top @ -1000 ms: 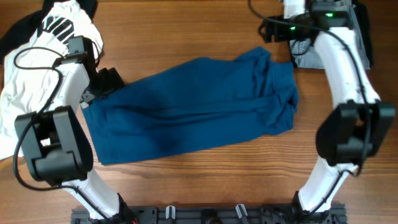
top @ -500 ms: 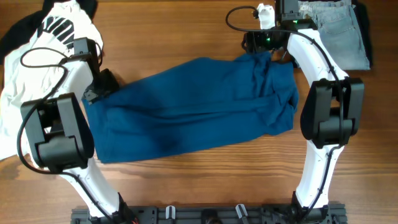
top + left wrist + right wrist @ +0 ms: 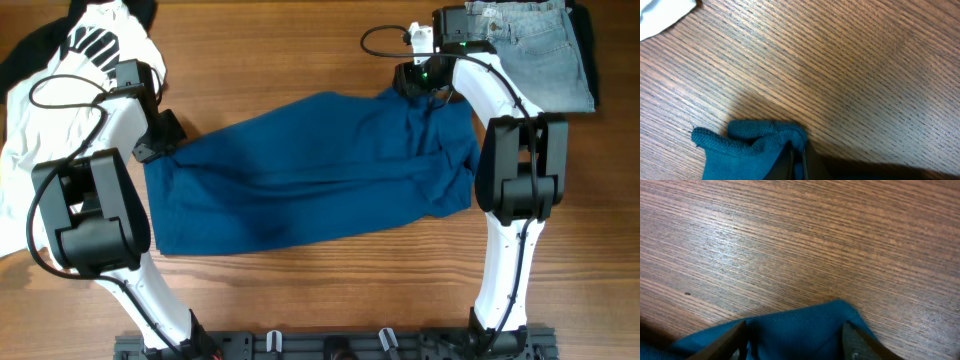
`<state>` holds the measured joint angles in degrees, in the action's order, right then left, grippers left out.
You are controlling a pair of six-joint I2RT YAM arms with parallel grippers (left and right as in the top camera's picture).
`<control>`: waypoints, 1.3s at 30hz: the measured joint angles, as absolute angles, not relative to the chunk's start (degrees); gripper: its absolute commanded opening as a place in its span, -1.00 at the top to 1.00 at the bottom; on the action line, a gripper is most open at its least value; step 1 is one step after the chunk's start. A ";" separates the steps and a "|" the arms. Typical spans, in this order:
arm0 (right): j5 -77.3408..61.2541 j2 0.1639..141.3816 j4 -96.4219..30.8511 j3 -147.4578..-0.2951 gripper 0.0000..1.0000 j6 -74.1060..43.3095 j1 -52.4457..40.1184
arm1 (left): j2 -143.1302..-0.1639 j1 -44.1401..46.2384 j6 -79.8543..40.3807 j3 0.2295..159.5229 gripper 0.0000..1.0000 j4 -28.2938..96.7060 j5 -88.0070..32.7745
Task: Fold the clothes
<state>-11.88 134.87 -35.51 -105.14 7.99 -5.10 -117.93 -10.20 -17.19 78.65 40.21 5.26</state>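
The clothes are chiefly a dark-blue shirt [image 3: 310,180] spread flat across the middle of the wooden table. My left gripper [image 3: 166,138] is at the shirt's upper left corner. In the left wrist view that gripper [image 3: 797,162] is shut on the bunched blue corner [image 3: 745,145]. At the shirt's upper right edge my right gripper [image 3: 425,82] is low on the table. Its jaws [image 3: 797,342] stand apart, and a raised fold of blue cloth [image 3: 805,322] lies between the two fingers [image 3: 727,342].
A white top with black stripes [image 3: 60,75] lies at the far left over a black piece [image 3: 20,55]. Light-blue jeans [image 3: 540,55] lie folded at the back right. Bare wood [image 3: 300,50] lies behind the shirt.
My left gripper has shut on the shirt's corner. My right arm has swung left from the jeans to the shirt's upper right edge, and its jaws have narrowed around the fold.
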 measured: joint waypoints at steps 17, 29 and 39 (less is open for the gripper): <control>-10.87 137.03 -46.94 -133.21 0.92 5.41 -4.84 | -123.09 -10.17 -17.17 100.75 0.92 50.28 3.97; -14.63 136.51 -82.30 -140.49 0.91 4.82 3.44 | -121.01 -10.13 -16.36 110.15 0.92 70.00 4.01; -14.83 136.46 -91.81 -139.72 0.88 5.21 4.12 | -120.75 -10.15 -16.12 99.66 0.92 68.62 9.17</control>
<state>-14.83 136.46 -91.81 -139.72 5.21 4.12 -120.75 -10.15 -16.12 99.66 68.62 9.17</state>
